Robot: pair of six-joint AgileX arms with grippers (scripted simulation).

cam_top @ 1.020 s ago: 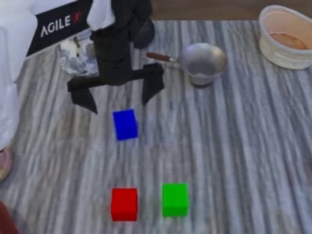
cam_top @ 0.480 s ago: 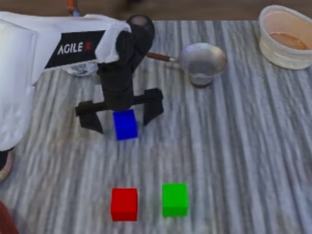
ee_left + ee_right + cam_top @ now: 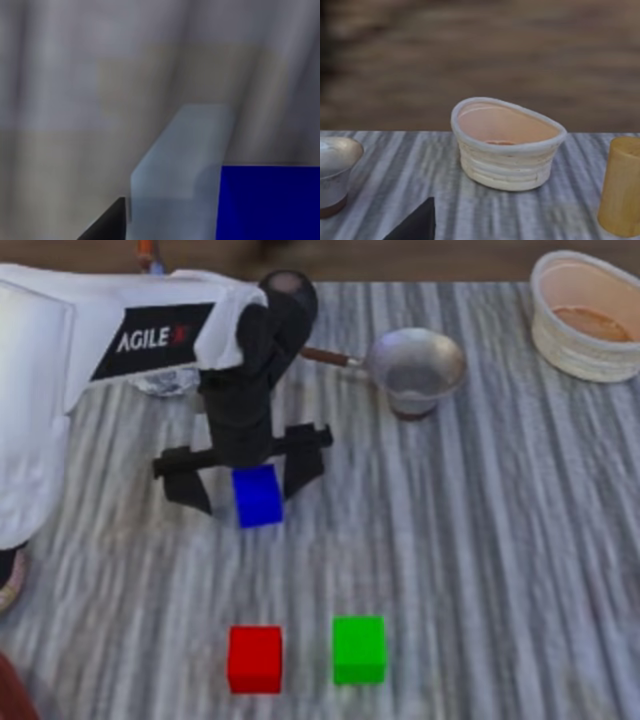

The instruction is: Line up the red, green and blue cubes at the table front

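1 empty basket, 1 empty pan; left tool spread, straddling blue cube.

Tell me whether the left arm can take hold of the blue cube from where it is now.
Probably yes. In the top view the left hand is down at the blue cube, its two fingers open, one on either side of it. Nothing lies between them, and the red cube and green cube sit well clear, nearer the table front.

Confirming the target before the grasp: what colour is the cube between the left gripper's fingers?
Deep blue cube, clearest in the top view, between the open left gripper fingers.
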